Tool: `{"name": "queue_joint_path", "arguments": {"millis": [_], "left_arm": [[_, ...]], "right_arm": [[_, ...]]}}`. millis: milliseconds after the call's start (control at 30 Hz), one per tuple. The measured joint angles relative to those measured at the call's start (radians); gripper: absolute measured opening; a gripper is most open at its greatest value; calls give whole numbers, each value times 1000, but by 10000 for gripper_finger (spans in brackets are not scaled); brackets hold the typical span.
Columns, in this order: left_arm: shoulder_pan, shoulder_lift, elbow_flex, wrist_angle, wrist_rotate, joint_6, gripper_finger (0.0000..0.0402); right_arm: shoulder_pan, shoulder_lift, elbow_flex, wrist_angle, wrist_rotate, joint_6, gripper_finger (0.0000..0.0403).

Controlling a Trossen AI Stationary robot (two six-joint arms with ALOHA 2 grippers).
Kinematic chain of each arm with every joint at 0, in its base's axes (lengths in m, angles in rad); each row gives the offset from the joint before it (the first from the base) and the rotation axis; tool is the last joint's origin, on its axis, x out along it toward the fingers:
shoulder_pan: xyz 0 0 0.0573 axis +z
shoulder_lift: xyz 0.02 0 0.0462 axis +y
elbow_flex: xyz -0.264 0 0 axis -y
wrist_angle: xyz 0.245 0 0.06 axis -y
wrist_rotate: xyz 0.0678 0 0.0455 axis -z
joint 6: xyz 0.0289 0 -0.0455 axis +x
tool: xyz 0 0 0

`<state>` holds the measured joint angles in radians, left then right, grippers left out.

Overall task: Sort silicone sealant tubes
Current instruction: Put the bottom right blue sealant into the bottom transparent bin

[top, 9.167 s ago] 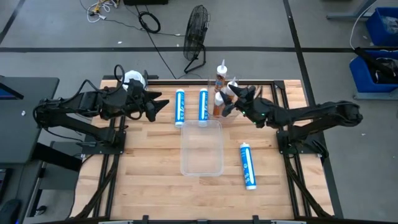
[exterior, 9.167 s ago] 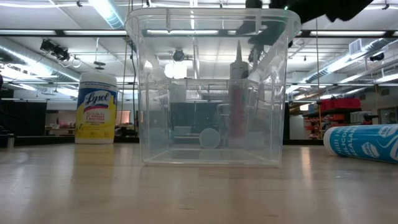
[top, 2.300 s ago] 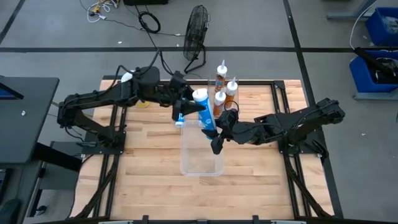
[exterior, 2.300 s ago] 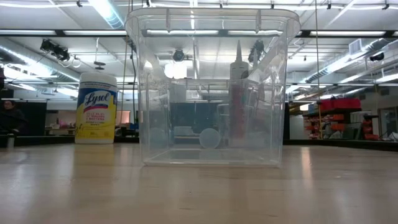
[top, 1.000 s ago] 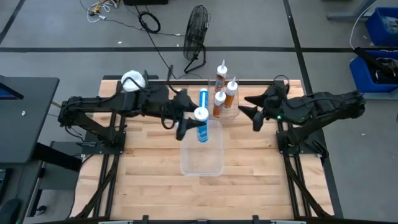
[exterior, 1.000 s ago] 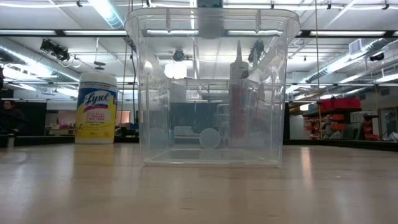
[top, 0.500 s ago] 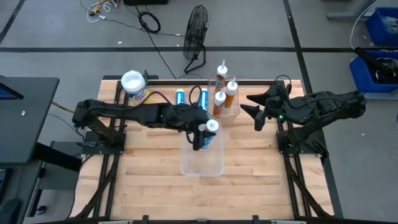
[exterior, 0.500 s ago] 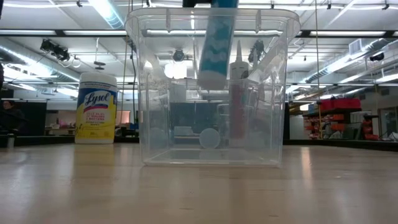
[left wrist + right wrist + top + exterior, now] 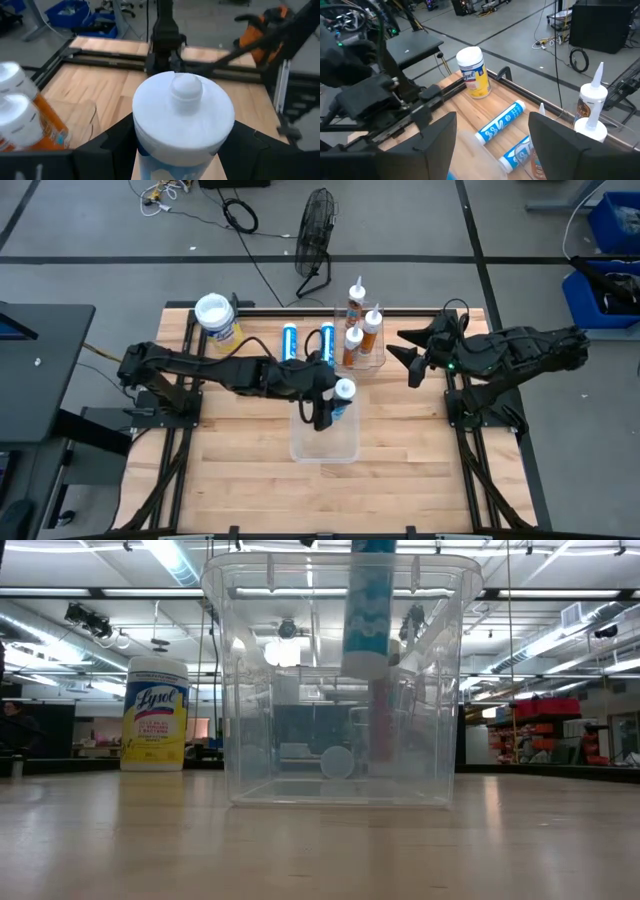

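Note:
A blue silicone sealant tube [image 9: 340,402] stands upright in my left gripper [image 9: 328,402], which is shut on it over the clear bin [image 9: 325,442]. In the low view the tube [image 9: 368,610] hangs inside the bin's walls [image 9: 230,690], with its lower end [image 9: 365,666] well above the floor. Two more blue tubes [image 9: 290,340] [image 9: 327,340] lie flat on the wood beyond the bin. Three orange tubes [image 9: 353,340] stand upright at the far middle. My right gripper [image 9: 412,360] hovers open and empty over the table's far right. My left gripper pinches the blue tube's body [image 9: 150,161] between its two fingers [image 9: 112,145], just below the white top end [image 9: 184,107]. The fingers come nearly level from the table's left and lie across the tube. The tube hangs upright, clear of the bin's floor.
A yellow canister with a white lid [image 9: 216,318] stands at the far left corner. The orange tubes stand in a small clear container [image 9: 372,352] just beyond the bin. Bare wood lies left, right and near of the bin. A fan [image 9: 316,240] stands on the floor behind the table.
My left gripper has moved toward the table's right and near edge and downward, from beside the bin's far left corner to over the bin's middle. In the low view the blue tube has gone from lying on the table at the right to hanging upright inside the walls.

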<state>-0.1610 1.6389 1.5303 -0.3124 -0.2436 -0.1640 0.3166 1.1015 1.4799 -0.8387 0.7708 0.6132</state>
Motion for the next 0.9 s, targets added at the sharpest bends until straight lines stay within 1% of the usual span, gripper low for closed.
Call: {"name": "queue_joint_path", "arguments": {"millis": [167, 233, 300, 433, 567, 667, 833, 900], "left_arm": [[-36, -27, -1, -105, -10, 0, 224], [-54, -60, -2, -107, -18, 0, 224], [-69, -107, 0, -98, -51, 15, 224], [-63, -200, 1, -114, -64, 23, 224], [-47, -306, 0, -199, -89, 16, 224], [-50, -398, 0, -229, -122, 20, 224], [-49, -562, 1, -328, -135, 26, 224], [-48, -618, -29, -349, -164, 23, 224]], "right_arm": [[-20, 0, 0, 5, 1, 7, 249], [-27, 0, 0, 8, 1, 7, 249], [-34, 0, 0, 12, 1, 7, 249], [-48, 0, 0, 23, 1, 6, 249], [-56, 0, 0, 34, 1, 3, 249], [-61, 1, 0, 34, 8, 4, 249], [-76, 4, 0, 40, 8, 4, 249], [-81, 7, 0, 40, 8, 4, 249]]}}
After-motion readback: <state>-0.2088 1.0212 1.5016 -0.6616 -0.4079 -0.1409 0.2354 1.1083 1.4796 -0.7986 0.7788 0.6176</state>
